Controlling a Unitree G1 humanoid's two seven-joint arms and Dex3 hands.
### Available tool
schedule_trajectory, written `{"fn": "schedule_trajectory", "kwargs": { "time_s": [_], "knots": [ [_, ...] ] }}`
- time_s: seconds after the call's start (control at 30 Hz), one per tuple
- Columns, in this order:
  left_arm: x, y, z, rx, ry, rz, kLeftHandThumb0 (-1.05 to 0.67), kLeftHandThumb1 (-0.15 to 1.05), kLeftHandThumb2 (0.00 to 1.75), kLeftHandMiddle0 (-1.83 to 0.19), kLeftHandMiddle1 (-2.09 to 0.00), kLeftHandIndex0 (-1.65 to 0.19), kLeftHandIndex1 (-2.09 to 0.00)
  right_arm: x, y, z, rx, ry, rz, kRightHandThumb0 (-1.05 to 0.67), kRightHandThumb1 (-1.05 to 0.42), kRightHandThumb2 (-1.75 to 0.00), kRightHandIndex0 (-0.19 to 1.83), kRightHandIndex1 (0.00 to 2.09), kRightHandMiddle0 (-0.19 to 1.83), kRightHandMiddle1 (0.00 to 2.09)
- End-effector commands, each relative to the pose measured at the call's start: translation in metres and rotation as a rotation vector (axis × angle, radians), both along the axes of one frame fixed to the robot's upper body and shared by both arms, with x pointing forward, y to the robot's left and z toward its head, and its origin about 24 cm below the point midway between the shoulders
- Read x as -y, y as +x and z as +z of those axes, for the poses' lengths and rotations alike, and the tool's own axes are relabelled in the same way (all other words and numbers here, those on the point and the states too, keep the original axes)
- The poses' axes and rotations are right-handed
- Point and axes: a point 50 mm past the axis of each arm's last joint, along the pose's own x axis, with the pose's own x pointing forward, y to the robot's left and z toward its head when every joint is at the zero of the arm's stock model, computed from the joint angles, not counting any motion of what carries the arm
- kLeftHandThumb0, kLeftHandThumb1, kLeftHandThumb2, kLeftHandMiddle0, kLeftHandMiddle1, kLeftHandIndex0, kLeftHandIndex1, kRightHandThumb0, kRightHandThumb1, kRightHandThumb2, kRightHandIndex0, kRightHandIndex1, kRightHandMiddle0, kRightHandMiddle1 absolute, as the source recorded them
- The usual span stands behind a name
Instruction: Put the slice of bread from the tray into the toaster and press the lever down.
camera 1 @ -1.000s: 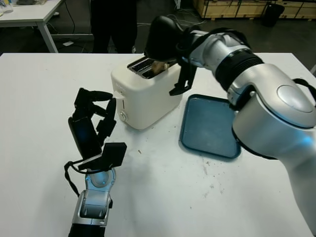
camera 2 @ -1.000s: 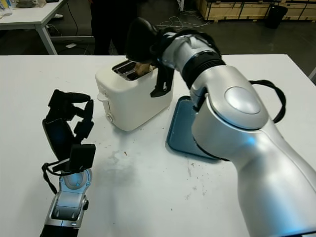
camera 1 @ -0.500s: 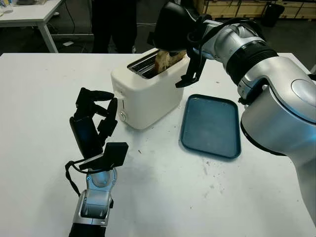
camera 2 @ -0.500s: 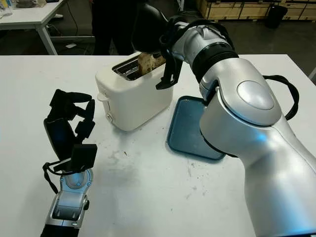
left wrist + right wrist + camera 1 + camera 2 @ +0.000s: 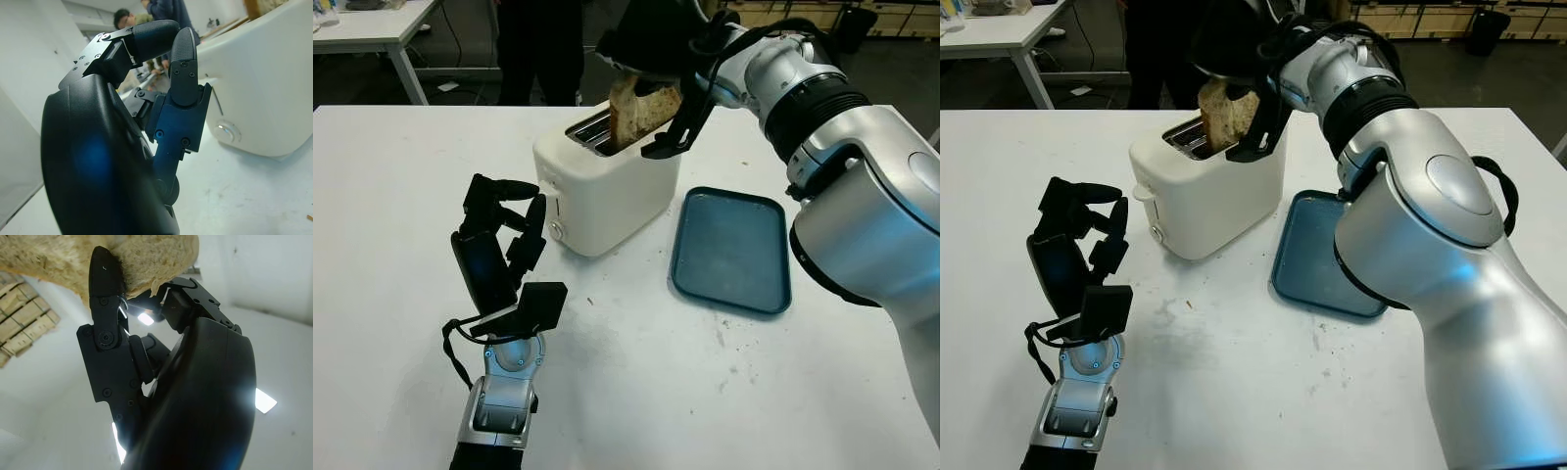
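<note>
On the left, my left robot hand (image 5: 497,250) hangs well above the tabletop (image 5: 401,196) beside the toaster (image 5: 602,191), fingers curled around nothing, near the lever (image 5: 549,207) on the toaster's end. Above the toaster, my right robot hand (image 5: 651,44) pinches the slice of bread (image 5: 639,110), whose lower edge sits just over the slots. The slice hangs tilted, so I judge it could catch on the slot rim and fold, or drop outside onto the tabletop if released crooked. The grip bites into soft crumb, which might tear. On the right, the tray (image 5: 732,250) lies bare.
</note>
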Motion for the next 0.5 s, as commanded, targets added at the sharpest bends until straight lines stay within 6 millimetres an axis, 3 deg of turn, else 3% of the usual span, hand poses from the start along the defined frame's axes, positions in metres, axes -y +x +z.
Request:
{"fn": "schedule_trajectory", "kwargs": {
  "time_s": [0.0, 0.47],
  "knots": [
    [0.0067, 0.001, 0.0009, 0.004, -0.041, -0.005, -0.45, 0.92, 0.28, -0.75, -1.75, -0.55, -1.49, -0.0057, -0.0029, 0.0137, 0.005, 0.043, 0.023, -0.6, -0.92, -0.41, 1.07, 1.75, 0.77, 1.75],
    [0.006, 0.0009, 0.0016, 0.011, -0.048, -0.003, -0.44, 0.92, 0.28, -0.74, -1.75, -0.55, -1.48, -0.0049, -0.0029, 0.0131, -0.023, 0.075, 0.026, -0.61, -0.92, -0.37, 1.03, 1.75, 0.75, 1.75]
  ]
}}
